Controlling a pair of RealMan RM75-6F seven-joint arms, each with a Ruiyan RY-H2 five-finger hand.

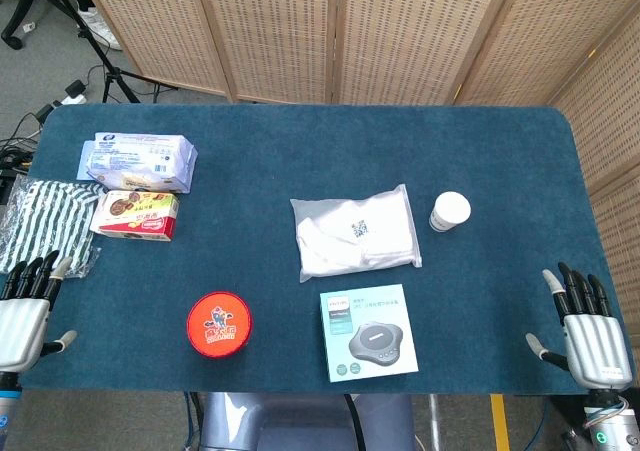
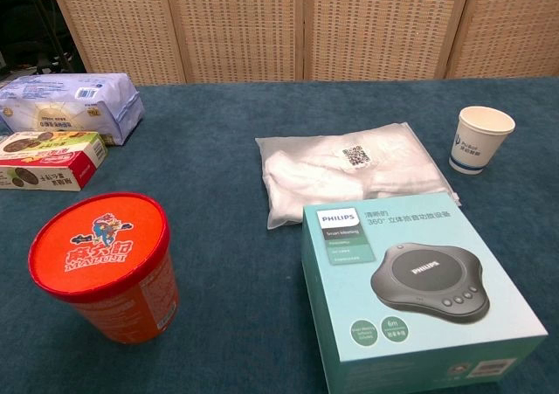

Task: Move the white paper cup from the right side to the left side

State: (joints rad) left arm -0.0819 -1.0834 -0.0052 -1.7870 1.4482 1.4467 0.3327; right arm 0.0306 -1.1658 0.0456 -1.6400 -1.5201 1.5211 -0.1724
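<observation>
The white paper cup [image 1: 449, 212] stands upright on the right half of the blue table [image 1: 300, 151]; the chest view shows the cup [image 2: 481, 139] with a blue logo and nothing inside. My right hand [image 1: 583, 328] hovers at the table's near right corner, fingers apart, holding nothing, well short of the cup. At the near left edge my left hand [image 1: 25, 311] is likewise spread and holds nothing. Neither hand appears in the chest view.
A white plastic bag [image 1: 355, 233] lies left of the cup. A teal Philips box [image 1: 368, 332] sits in front of it. A red tub [image 1: 219, 323], a snack box [image 1: 135, 215], a tissue pack [image 1: 138, 162] and a striped bag [image 1: 45, 223] occupy the left side.
</observation>
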